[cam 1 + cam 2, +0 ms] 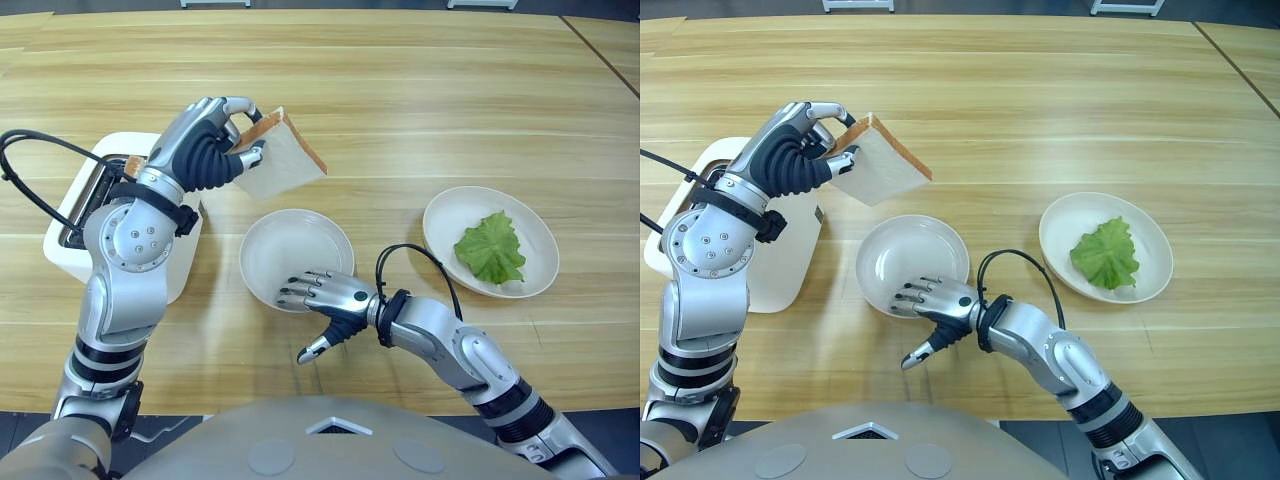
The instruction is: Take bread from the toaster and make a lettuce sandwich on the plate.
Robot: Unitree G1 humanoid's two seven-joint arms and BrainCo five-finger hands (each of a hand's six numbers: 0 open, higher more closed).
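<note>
My left hand (205,145) is shut on a slice of white bread (283,158) and holds it tilted in the air, just above and behind the empty white plate (290,240). The white toaster (75,220) stands at the left under my left forearm; another slice shows in its slot (133,163). My right hand (325,300) rests open on the near rim of the empty plate, fingers spread to the left. A green lettuce leaf (491,248) lies in a second white plate (445,215) at the right.
A black cable (25,185) loops from my left arm past the toaster. Another cable (415,258) arcs above my right wrist. The wooden table (420,100) stretches far behind the plates.
</note>
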